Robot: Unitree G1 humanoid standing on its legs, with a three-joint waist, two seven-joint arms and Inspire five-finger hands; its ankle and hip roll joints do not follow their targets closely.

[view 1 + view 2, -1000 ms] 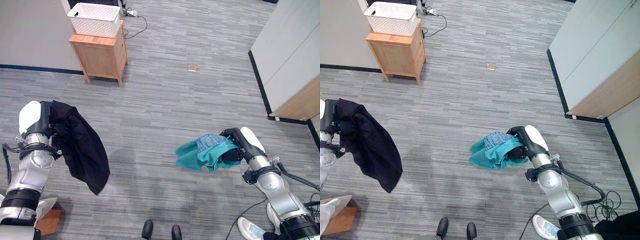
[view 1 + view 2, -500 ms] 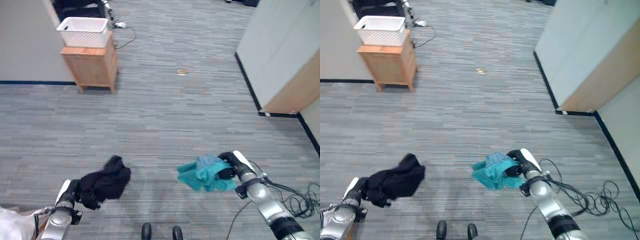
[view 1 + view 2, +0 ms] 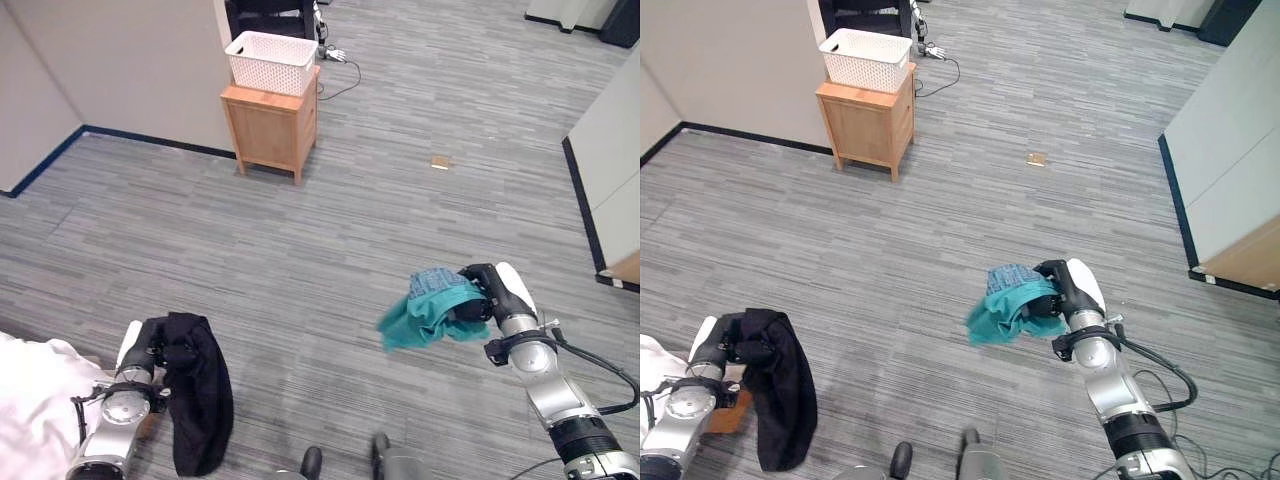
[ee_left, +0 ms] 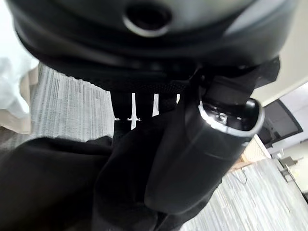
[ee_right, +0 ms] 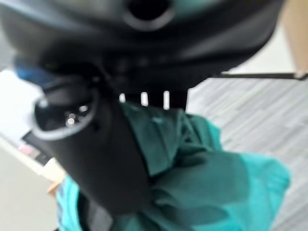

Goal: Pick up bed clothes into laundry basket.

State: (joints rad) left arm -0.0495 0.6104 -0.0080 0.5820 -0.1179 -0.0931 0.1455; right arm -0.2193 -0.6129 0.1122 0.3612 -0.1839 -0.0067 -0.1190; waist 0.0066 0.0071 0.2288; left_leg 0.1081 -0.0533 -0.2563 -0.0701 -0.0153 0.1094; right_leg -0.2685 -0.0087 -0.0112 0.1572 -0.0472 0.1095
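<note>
Open grey floor [image 3: 330, 230] fills the centre; wooden cabinet [image 3: 270, 130] carrying white basket [image 3: 271, 62] stands upper left.

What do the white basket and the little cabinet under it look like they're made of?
The white perforated laundry basket looks like moulded plastic: matt white walls with a regular grid of small holes. The small light-brown cabinet under it looks like wood or wood veneer, with a warm smooth finish and short legs; solid or laminate cannot be told.
</note>
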